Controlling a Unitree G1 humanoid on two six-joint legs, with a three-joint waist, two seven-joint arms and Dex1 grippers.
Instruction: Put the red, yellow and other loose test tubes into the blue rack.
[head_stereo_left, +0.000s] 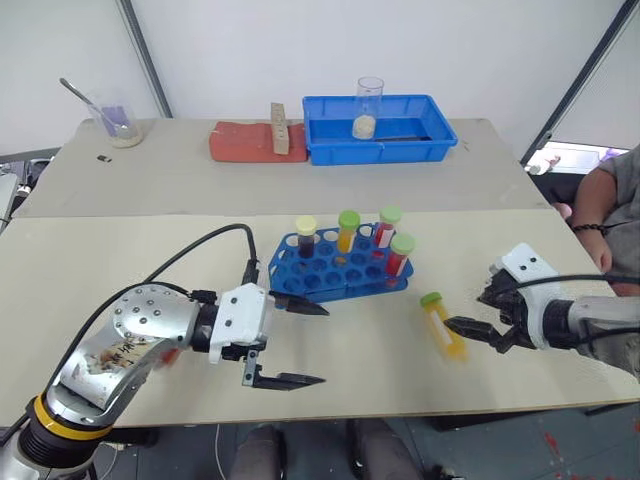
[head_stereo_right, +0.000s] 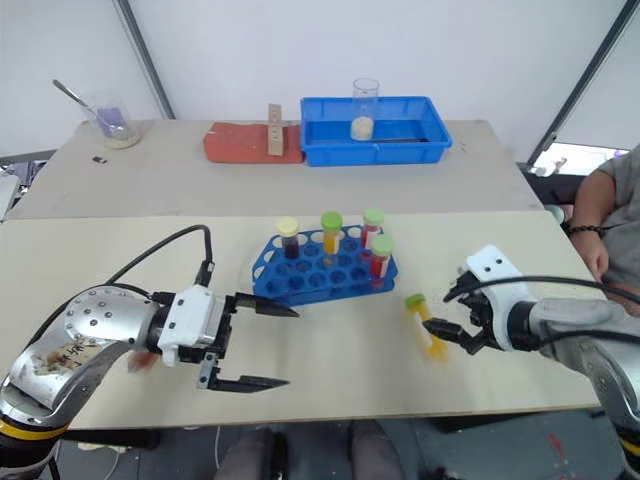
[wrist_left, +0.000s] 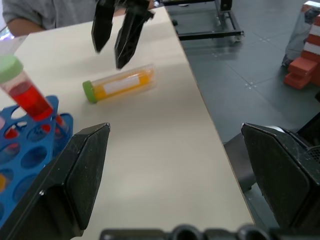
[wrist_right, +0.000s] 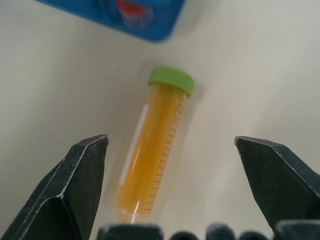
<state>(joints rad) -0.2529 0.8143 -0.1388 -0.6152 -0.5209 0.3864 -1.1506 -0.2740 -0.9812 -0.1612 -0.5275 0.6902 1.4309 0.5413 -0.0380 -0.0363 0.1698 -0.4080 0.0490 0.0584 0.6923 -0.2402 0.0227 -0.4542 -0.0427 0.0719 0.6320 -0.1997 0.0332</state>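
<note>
The blue rack (head_stereo_left: 336, 276) stands mid-table with several capped tubes upright in it, among them a red one with a green cap (head_stereo_left: 399, 254) and a dark one with a yellow cap (head_stereo_left: 306, 238). A loose tube of yellow liquid with a green cap (head_stereo_left: 442, 325) lies flat on the table to the right of the rack. My right gripper (head_stereo_left: 480, 310) hovers open just right of this tube, and in the right wrist view the tube (wrist_right: 152, 150) lies between its spread fingers, untouched. My left gripper (head_stereo_left: 305, 343) is open and empty in front of the rack's left end.
A blue tray (head_stereo_left: 380, 140) holding a glass beaker (head_stereo_left: 368, 108) sits at the back, beside a red block (head_stereo_left: 245, 142). A beaker with a spoon (head_stereo_left: 118, 122) stands at the back left. A person's arm (head_stereo_left: 605, 215) is at the table's right edge.
</note>
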